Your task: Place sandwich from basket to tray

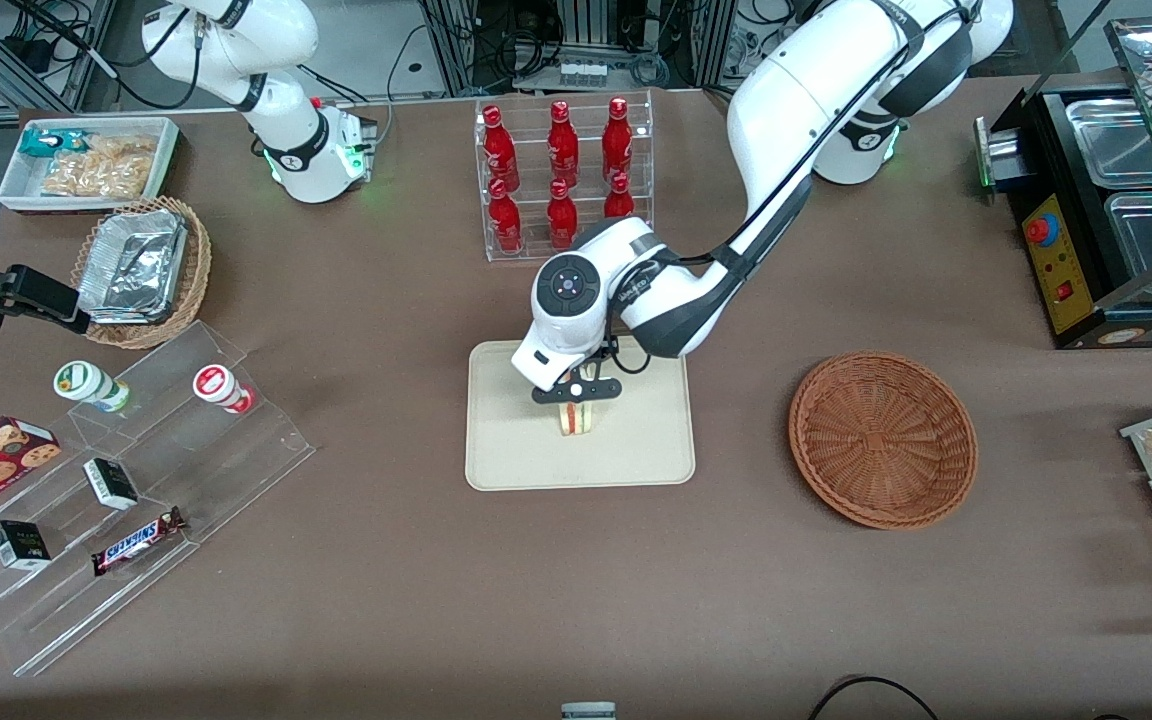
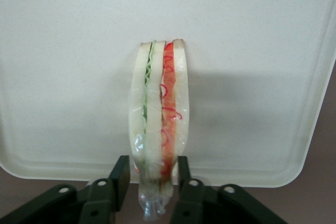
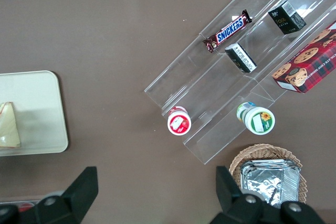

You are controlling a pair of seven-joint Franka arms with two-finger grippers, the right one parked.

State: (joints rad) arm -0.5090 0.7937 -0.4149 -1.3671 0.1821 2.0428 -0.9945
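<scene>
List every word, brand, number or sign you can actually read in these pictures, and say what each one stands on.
"SNICKERS": on the chocolate bar on the clear stepped display stand.
Too small to read: print on the two black boxes, the cookie box, the two cup lids, the bottles.
The gripper, over the tray, is letting go of the sandwich, which bears no text.

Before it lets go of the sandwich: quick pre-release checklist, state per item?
1. Sandwich over the tray, inside its rim: ok.
2. Gripper above the tray, fingers opening at the sandwich's wrapped end: ok.
3. Sandwich resting on the tray surface, not hanging: cannot tell; it stands on edge and contact is not clear in any view.
4. Will stay put on release: ok as a guess; it stands upright on its edge.
5. Basket emptied: ok.
6. Tray space around the sandwich clear for a topple: ok.
</scene>
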